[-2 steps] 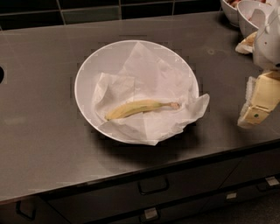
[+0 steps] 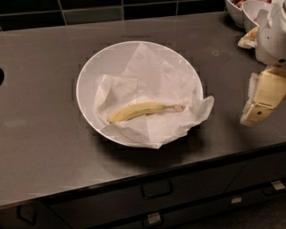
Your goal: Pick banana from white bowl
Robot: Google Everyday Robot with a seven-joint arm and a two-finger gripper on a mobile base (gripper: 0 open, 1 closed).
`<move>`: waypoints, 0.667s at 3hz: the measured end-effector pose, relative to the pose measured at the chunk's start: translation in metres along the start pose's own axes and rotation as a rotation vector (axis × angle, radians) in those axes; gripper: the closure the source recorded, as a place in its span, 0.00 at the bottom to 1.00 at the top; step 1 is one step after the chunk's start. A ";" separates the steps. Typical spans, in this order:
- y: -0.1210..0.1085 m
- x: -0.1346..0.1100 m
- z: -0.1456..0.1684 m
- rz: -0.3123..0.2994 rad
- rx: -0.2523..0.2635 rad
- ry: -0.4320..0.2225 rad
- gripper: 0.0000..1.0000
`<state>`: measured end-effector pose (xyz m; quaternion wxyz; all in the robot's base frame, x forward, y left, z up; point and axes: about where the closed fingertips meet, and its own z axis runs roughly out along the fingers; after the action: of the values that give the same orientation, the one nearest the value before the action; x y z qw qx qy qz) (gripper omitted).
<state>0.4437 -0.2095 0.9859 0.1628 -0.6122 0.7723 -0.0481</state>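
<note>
The white bowl [image 2: 89, 85] sits in the middle of the dark countertop and is lined with crumpled white paper. The pale yellow banana [image 2: 138, 110] lies on the paper in the front half of the bowl, with its brownish stem tip pointing right. My gripper [image 2: 254, 112] hangs at the right edge of the view, above the counter. It is to the right of the bowl, apart from it, and nothing shows in it.
Smaller white bowls [image 2: 243, 10] with reddish contents stand at the back right corner. The lining paper [image 2: 203, 109] spills over the bowl's right rim. Drawers with handles [image 2: 156, 190] run below the counter's front edge. A dark tiled wall is behind.
</note>
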 end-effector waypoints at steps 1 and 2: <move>-0.013 -0.042 -0.003 -0.117 -0.002 -0.024 0.00; -0.026 -0.085 0.004 -0.215 -0.018 -0.086 0.00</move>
<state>0.4860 -0.1332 1.0054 0.1840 -0.6946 0.6947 -0.0322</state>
